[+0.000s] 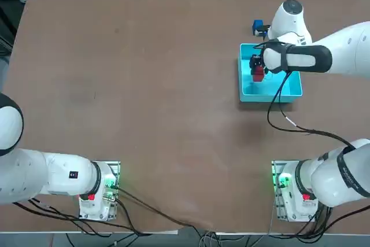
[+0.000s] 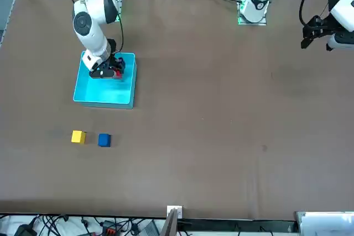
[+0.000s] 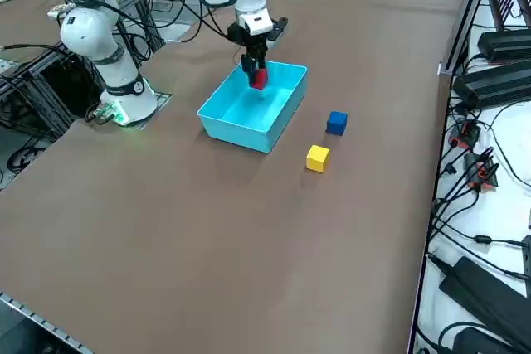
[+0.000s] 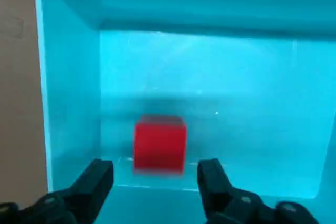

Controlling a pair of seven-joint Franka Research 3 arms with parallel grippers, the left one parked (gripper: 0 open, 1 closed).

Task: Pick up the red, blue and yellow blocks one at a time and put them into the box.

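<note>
From overhead, the right hand (image 1: 258,65) hangs over the light cyan box (image 1: 250,92), which sits on the brown tabletop (image 1: 144,85) in the right half of the picture. The red block (image 1: 258,73) shows just under the hand, inside the box near its left wall. The blue block (image 1: 258,26) peeks out beyond the box's far edge, partly hidden by the arm; the yellow one is covered in this view.

From the front, the same hand (image 2: 115,70) is low over the far part of the box (image 2: 105,96), with a sliver of the red block (image 2: 118,73) beside its fingers. The yellow block (image 2: 78,136) and the blue block (image 2: 104,140) sit side by side on the tabletop (image 2: 221,109), a small gap between them, outside the box on the camera's side.

From the right side, the hand (image 3: 255,70) points down into the box (image 3: 241,122), with the red block (image 3: 258,80) at its tips. The blue block (image 3: 336,123) and yellow block (image 3: 317,157) lie near the box's outer wall.

The wrist camera settles it: the fingers (image 4: 94,182) stand apart (clear of the cube on both sides), and the red block (image 4: 160,144) is between them but further on, inside the box (image 4: 68,66), gripped by nothing.
</note>
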